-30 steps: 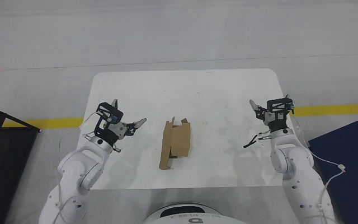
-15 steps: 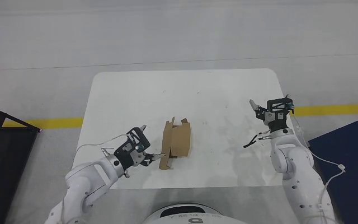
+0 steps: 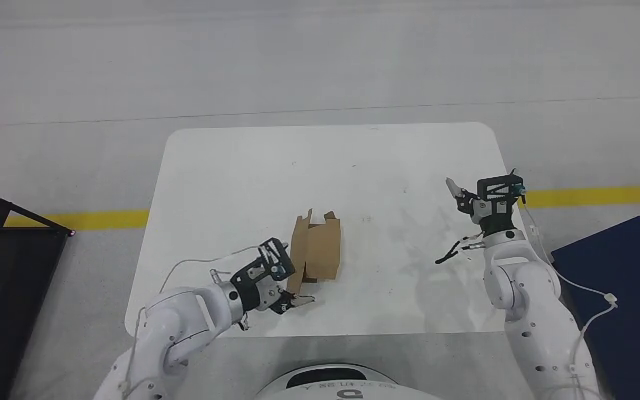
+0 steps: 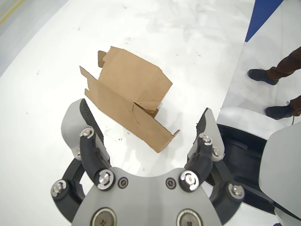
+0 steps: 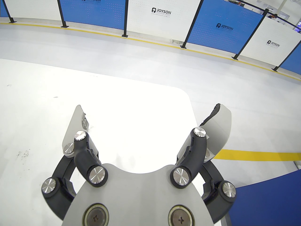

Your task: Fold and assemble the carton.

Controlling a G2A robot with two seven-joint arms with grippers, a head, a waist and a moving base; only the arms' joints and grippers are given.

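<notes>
Carton [image 3: 316, 256] [image 4: 131, 95]: plain brown cardboard, lying on the white table [image 3: 400, 170] about midway across and toward the robot's edge. It is not yet squared up. A broad panel lies nearly flat, and a long narrow panel is creased along its side. The far end shows notched flaps and a small tab. At the near end a short flap is bent up at the corner.

Left gripper [image 3: 296, 284] [image 4: 144, 109]: jaws spread wide, holding nothing. It hovers above the carton's near corner, which lies between the two fingers. Contact cannot be confirmed.

Right gripper [image 3: 450, 222] [image 5: 148, 106]: jaws spread wide, holding nothing. It is at the table's right side, well apart from the carton.
</notes>
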